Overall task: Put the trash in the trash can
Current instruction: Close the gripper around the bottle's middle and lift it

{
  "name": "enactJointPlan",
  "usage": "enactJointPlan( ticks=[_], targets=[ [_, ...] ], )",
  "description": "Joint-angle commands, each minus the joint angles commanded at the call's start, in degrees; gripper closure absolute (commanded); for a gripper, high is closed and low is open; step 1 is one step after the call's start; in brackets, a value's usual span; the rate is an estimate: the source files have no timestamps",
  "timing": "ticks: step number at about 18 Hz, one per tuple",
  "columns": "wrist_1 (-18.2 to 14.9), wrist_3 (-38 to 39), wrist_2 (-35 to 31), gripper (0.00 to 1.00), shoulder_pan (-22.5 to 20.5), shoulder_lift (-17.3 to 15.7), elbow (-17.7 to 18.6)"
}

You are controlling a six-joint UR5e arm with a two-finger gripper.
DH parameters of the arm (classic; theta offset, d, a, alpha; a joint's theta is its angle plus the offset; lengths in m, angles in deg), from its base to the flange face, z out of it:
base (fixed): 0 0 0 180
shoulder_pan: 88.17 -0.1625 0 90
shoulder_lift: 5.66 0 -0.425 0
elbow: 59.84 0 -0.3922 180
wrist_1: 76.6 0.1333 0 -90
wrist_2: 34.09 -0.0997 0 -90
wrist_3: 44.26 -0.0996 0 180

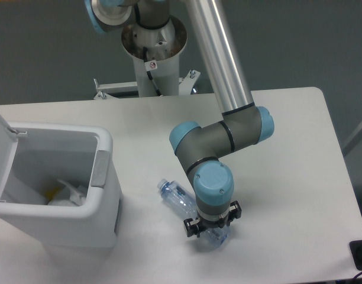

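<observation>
A crushed clear bluish bottle point(180, 200), one piece of the trash, lies on the white table with its blue neck pointing up-left. My gripper point(209, 228) is down over the bottle's lower right end, its fingers standing apart on either side of it, so it looks open. The wrist hides part of the bottle's middle. To the left stands the white trash can point(104, 177), its lid point(0, 148) swung up and its grey latch facing the bottle. A white crumpled piece point(67, 195) lies inside it.
The arm's base pedestal point(152, 53) stands behind the table's far edge. The elbow point(228, 133) hangs over the table's middle. A black object point(361, 254) sits off the table's front right corner.
</observation>
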Motion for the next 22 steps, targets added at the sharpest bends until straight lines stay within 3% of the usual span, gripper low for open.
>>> enactJointPlan(
  ticks=[1, 3, 11, 18, 22],
  targets=[
    [0.09, 0.35, 0.17, 0.41, 0.0, -0.09, 0.0],
    [0.09, 1.05, 0.26, 0.48, 0.0, -0.09, 0.0],
    [0.26, 0.97, 1.93, 0.48, -0.09, -2.54, -0.88],
    [0.44, 5.62, 14.31, 0.48, -0.61, -8.08, -5.18],
    [0.44, 8.43, 18.54, 0.48, -0.88, -9.58, -8.17]
  ],
)
